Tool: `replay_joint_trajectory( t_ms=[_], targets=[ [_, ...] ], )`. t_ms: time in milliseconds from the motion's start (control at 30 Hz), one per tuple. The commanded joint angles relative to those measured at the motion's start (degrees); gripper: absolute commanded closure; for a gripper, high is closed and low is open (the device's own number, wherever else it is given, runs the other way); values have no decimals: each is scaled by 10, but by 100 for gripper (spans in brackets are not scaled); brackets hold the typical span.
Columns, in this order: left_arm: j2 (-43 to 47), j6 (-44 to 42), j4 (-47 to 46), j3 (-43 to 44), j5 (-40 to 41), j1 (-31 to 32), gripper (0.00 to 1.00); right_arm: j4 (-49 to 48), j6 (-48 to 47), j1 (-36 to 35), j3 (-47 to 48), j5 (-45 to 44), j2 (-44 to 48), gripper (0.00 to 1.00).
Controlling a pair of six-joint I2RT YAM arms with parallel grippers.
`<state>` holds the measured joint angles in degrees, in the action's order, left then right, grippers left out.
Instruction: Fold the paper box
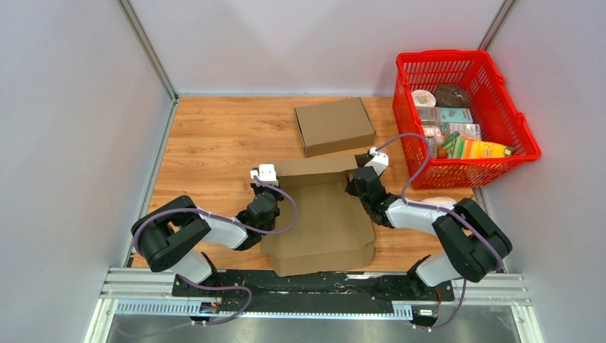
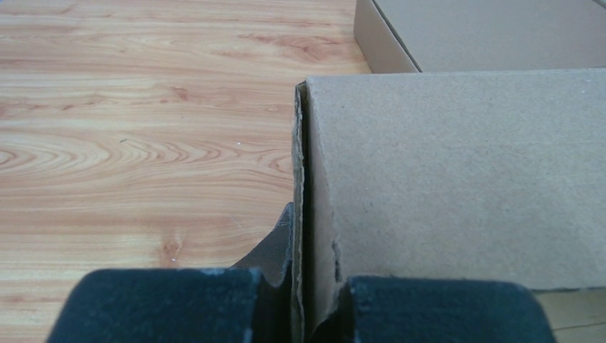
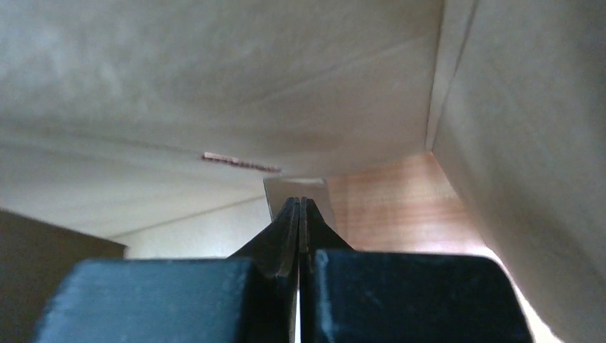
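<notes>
Cardboard box wall (image 2: 457, 179) in left hand (image 2: 300, 296)

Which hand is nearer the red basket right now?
Right. The right hand sits at the open box's right side, short of the red basket; the left hand grips the box's left wall.

Matt cardboard box (image 1: 321, 221), smooth wooden table (image 1: 214, 143)
</notes>
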<state>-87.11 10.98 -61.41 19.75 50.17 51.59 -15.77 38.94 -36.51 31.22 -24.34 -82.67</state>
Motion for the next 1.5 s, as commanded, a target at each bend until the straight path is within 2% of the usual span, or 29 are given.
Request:
replay_joint_trajectory(
  t_ms=[0, 100, 133, 167, 300, 333, 467, 533, 667, 800, 1000, 1100, 1200, 1233, 1267, 1367, 1467],
  targets=[
    [13, 26, -49, -2, -9, 2, 100, -48, 39, 20, -44, 68, -44, 100],
    [14, 26, -50, -4, -4, 1, 100, 11, 34, 21, -43, 76, -13, 100],
    [15, 27, -51, -5, -4, 1, 100, 29, 30, 20, -49, 74, 34, 98],
    [17, 28, -52, -8, -3, 2, 100, 72, 28, 21, -54, 69, 63, 90],
    [16, 33, -55, -8, 4, 1, 100, 208, 25, 21, -60, 68, 193, 79],
    [15, 32, -54, -7, 5, 1, 100, 225, 28, 20, -71, 72, 240, 78],
    [15, 32, -53, -7, 3, 1, 100, 261, 42, 20, -112, 98, 320, 79],
    [15, 32, -53, -6, 4, 1, 100, 246, 55, 20, -128, 114, 321, 82],
    [17, 32, -53, -8, 2, 1, 100, 210, 106, 21, -151, 91, 264, 100],
    [19, 34, -55, -10, 2, 2, 100, 287, 213, 40, -143, 5, 190, 100],
    [22, 34, -60, -15, 3, 1, 100, 229, 222, 58, -155, 68, 132, 99],
    [24, 36, -63, -17, 3, 2, 100, 210, 163, 58, -148, 71, 161, 91],
    [26, 37, -64, -18, 6, 2, 100, 236, 122, 58, -131, 40, 211, 68],
    [25, 37, -64, -18, 8, 1, 100, 245, 105, 60, -122, 26, 223, 54],
    [24, 38, -65, -18, 9, 1, 100, 251, 94, 63, -115, 18, 229, 50],
    [25, 37, -64, -18, 8, 1, 100, 263, 41, 76, -80, 8, 240, 46],
    [25, 37, -65, -18, 9, 2, 100, 284, 5, 93, -48, -5, 243, 47]
  ],
)
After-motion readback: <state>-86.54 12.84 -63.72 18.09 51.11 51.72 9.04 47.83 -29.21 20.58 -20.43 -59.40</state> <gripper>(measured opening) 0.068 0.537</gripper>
